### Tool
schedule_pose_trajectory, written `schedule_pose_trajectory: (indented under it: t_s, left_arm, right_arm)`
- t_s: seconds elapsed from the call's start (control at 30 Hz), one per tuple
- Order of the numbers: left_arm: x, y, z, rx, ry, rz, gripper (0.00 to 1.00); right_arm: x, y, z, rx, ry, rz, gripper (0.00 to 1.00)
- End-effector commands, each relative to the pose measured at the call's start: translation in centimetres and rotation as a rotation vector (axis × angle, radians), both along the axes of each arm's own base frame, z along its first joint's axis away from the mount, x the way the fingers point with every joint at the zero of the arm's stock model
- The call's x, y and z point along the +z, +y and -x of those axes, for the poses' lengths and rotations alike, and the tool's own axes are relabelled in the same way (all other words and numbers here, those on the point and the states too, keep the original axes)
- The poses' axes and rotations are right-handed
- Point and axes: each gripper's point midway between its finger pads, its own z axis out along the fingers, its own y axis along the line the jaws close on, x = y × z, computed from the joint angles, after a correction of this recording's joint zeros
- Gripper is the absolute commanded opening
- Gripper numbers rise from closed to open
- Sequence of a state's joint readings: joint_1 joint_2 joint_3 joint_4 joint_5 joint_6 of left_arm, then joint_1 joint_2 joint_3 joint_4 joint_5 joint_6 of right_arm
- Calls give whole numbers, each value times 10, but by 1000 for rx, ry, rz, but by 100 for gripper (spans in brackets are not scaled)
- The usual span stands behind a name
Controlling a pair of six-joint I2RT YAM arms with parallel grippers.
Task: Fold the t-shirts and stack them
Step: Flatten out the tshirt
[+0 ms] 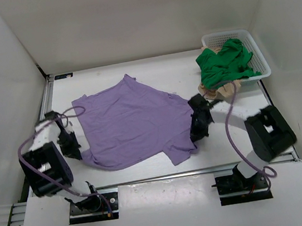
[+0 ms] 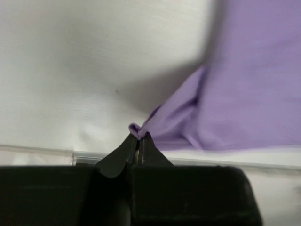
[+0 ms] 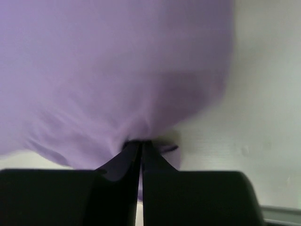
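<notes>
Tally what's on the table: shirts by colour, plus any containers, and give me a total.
purple shirt: 1
green shirt: 1
beige shirt: 1
basket: 1
Total: 4

- Your lavender shirt (image 1: pixel 130 121) lies spread between left gripper (image 1: pixel 76 149) and right gripper (image 1: pixel 197 132).
- Your green shirt (image 1: pixel 224 64) spills from the basket (image 1: pixel 259 53) over the beige shirt (image 1: pixel 223 88).
</notes>
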State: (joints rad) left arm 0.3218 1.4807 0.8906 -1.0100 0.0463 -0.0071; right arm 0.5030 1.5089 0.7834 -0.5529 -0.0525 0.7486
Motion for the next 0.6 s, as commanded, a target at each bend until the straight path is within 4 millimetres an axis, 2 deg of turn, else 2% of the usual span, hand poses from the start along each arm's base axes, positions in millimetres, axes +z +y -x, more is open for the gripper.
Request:
schedule_pose_trajectory:
  t_s: [0.0,0.03,0.07,0.1,0.13,0.17,0.2,0.27,0.3,0.33,0.37,0.4,0.43,0.47,0.5,0.53,0.57]
  left_arm:
    - [70,39,-121,29,-266,10,11]
    - [96,47,-149,35,-319,40,11]
    - [126,41,-163,36,-336,129,11]
    - [133,51,-196,37,-359,162,11]
    - [229,74,-244,-4,-648,55,11]
    - [260,84,-255,-11,-733,-8,11]
    - [301,86,-264,-35,-869,-83,11]
    - [322,86,-262,-42,-963,-160,11]
    - [389,81,-249,-72,-1196,-260,11]
    - [338,81,-245,-54,-1111,-236,11]
    - [338,72,-240,-69,-1128,-234,11]
    - [337,70,-235,-69,-1125,-233,11]
    - [329,63,-232,-76,-1101,-216,11]
    - [320,61,-225,-72,-1059,-198,11]
    - [310,59,-221,-68,-1024,-184,11]
    - [309,57,-216,-66,-1009,-178,11]
    - [289,58,-211,-52,-950,-169,11]
  right_arm:
    - [100,42,-138,54,-325,-175,0]
    - [118,42,-175,43,-363,-172,0]
    - [150,40,-197,65,-401,-156,0]
    - [243,46,-256,49,-626,-202,0]
    - [281,40,-269,32,-701,-193,0]
    - [323,37,-282,18,-803,-220,0]
    - [387,27,-289,-6,-961,-257,0]
    - [430,21,-288,-18,-1095,-291,0]
    - [465,8,-268,-37,-1186,-301,0]
    - [430,6,-270,-43,-1125,-276,0]
    - [439,3,-268,-47,-1192,-279,0]
    - [452,-3,-246,-48,-1232,-291,0]
    - [417,-2,-245,-51,-1164,-263,0]
    - [418,-5,-232,-51,-1168,-264,0]
    - [405,-7,-226,-43,-1139,-249,0]
    - [370,-4,-219,-22,-1063,-226,0]
    - [368,-11,-207,-36,-1066,-211,0]
